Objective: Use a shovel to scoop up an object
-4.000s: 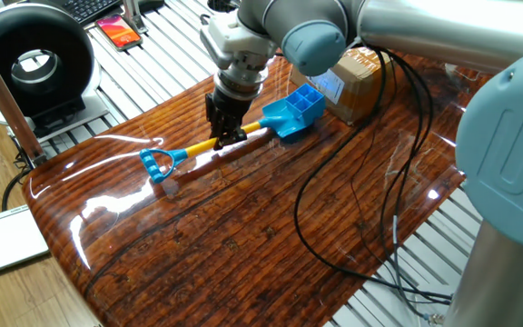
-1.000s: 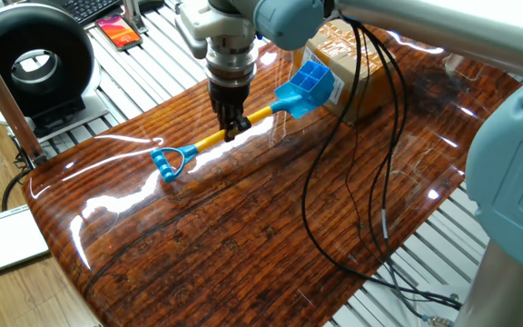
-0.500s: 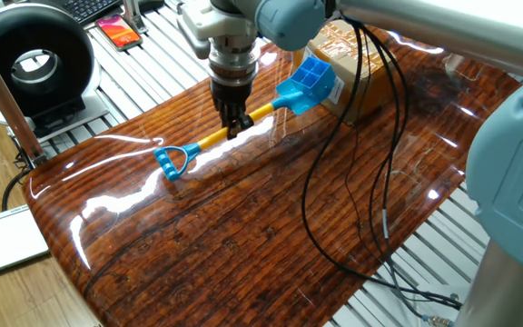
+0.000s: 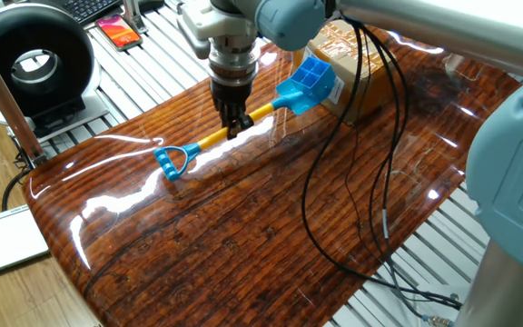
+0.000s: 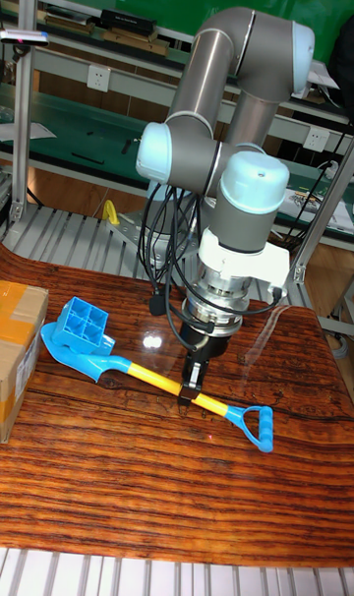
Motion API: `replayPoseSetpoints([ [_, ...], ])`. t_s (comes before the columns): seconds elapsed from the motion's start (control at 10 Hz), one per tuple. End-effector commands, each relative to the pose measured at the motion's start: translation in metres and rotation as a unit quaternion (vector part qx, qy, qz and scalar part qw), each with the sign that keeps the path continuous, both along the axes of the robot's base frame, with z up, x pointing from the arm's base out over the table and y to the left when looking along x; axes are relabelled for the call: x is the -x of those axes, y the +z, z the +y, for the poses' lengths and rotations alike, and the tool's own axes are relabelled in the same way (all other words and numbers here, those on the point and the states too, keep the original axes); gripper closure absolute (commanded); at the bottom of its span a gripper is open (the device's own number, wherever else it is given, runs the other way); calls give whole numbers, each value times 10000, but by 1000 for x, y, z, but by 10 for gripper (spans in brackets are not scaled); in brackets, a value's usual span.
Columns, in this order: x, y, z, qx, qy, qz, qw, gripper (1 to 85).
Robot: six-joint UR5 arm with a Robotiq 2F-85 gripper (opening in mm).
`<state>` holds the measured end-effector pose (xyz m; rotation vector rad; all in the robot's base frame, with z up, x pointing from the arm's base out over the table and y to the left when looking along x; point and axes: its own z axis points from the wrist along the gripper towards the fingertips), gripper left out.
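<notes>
My gripper [image 4: 233, 127] [image 5: 193, 387] is shut on the yellow shaft of the shovel [image 4: 214, 139] [image 5: 152, 377], holding it raised and tilted. The blue D-shaped loop [image 4: 172, 162] [image 5: 258, 427] hangs lowest, close to the table. On the light-blue blade [image 4: 291, 96] [image 5: 67, 361] rests the object [image 4: 315, 80] [image 5: 81, 327], a small blue tray with four compartments, tipped up against the cardboard box.
A brown cardboard box [image 4: 348, 56] [image 5: 18, 355] stands right behind the blade. Black cables [image 4: 361, 182] hang from the arm over the wooden table [image 4: 243, 227]. A round black device [image 4: 34, 64] and a phone [image 4: 119, 33] lie off the table's far left.
Since four seconds ago the shovel has been lifted and pushed toward the box, with the tray still on the blade. Over the last second the shovel has barely shifted.
</notes>
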<state>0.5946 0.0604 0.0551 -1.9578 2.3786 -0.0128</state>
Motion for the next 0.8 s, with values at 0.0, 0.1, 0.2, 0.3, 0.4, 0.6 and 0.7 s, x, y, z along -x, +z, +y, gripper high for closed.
replayPoseSetpoints([
  [0.0,-5,2,5,-113,-3,-87,9999,843],
  [0.1,-8,2,5,-118,33,-142,9998,843],
  [0.2,-12,2,8,-171,36,-220,9996,843],
  [0.3,-14,3,9,-193,41,-266,9995,843],
  [0.4,-14,3,9,-194,25,-273,9994,843],
  [0.6,-15,9,22,-249,-73,-237,9994,843],
  [0.7,-15,15,36,-262,-141,-210,9993,843],
])
